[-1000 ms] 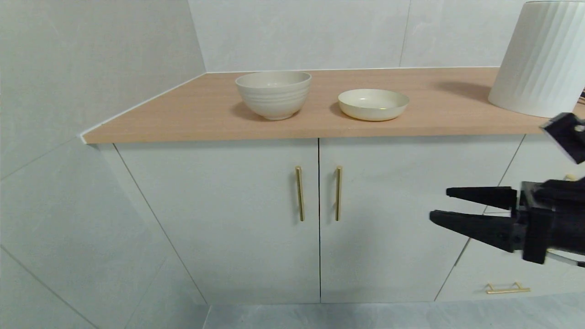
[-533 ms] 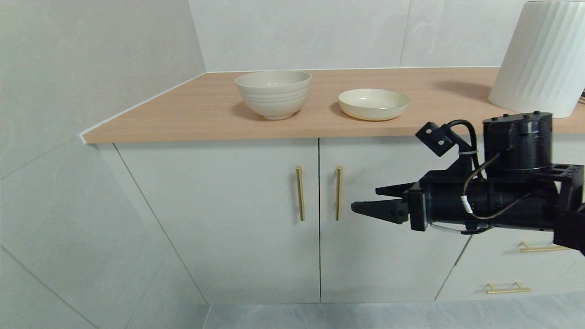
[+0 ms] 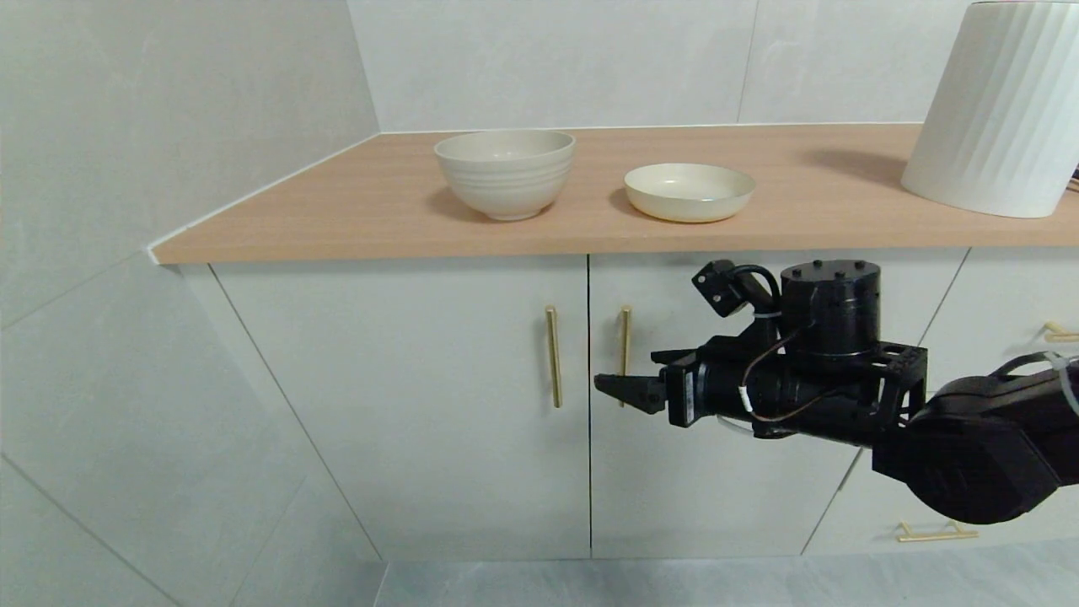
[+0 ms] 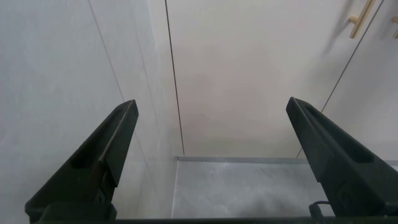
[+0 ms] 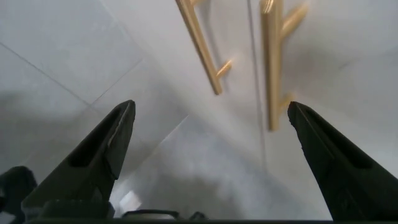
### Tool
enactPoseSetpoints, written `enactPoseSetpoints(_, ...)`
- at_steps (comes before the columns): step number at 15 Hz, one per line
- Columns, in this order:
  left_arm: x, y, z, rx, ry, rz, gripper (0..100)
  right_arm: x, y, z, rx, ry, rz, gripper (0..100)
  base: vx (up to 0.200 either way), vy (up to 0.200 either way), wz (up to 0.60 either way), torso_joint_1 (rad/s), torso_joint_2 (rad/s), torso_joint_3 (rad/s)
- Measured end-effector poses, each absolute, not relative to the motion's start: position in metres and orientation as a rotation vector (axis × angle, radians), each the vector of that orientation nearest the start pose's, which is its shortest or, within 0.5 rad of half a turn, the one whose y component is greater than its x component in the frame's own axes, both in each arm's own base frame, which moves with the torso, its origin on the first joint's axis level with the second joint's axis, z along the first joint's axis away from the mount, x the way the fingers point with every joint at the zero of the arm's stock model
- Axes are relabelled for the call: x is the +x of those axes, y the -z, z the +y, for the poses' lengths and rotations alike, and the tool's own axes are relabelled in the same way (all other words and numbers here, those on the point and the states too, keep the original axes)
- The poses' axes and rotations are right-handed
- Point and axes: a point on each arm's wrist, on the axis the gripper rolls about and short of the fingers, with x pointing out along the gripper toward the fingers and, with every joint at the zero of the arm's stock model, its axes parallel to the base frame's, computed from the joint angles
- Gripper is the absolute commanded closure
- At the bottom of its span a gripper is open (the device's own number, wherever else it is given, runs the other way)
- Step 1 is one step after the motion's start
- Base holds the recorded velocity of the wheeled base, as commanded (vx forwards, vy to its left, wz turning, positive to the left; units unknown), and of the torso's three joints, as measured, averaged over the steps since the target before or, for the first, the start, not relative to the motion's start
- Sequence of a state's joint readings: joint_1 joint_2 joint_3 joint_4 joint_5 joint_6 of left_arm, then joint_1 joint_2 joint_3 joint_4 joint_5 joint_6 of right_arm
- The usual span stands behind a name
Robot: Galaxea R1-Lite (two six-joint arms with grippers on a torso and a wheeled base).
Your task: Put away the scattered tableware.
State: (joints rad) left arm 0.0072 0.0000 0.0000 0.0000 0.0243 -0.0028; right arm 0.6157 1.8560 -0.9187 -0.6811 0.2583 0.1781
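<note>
The tableware stands on the counter (image 3: 379,211) in the upper middle of the frame: one bowl (image 3: 504,173) on the left and one shallow dish (image 3: 689,191) to its right, apart from each other, both upright. Below them the cupboard has two shut doors with two gold handles, the left handle (image 3: 552,357) and the right handle (image 3: 625,354), each with its long axis vertical. The right gripper (image 3: 624,379) is at the centre of the frame, level with the lower half of the right handle, its tips just beside the bar or in front of it; I cannot tell if they touch. It points horizontally toward the left of the frame, so the bar lies across its line. In the right wrist view its jaws (image 5: 210,118) are wide open and hold nothing, with both handles ahead of them. The left gripper (image 4: 211,109) is also open and empty, facing a door panel and the floor. I judge the right arm to be the nearer one for opening the door. At the frame's right edge are two drawer handles and one white ribbed shade (image 3: 999,110).
</note>
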Motion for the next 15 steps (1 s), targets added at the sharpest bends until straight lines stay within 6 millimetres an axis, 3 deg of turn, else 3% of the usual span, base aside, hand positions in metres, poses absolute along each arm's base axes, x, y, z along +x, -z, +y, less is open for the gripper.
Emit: enactPoseSetpoints(15,-0.023,-0.075,0.0,-0.003,-0.031,0.0,0,0.313,-0.13,0.23,0.221,-0.768,0.268,0,0.0,0.0,0.0,0.0,0.0,0.0)
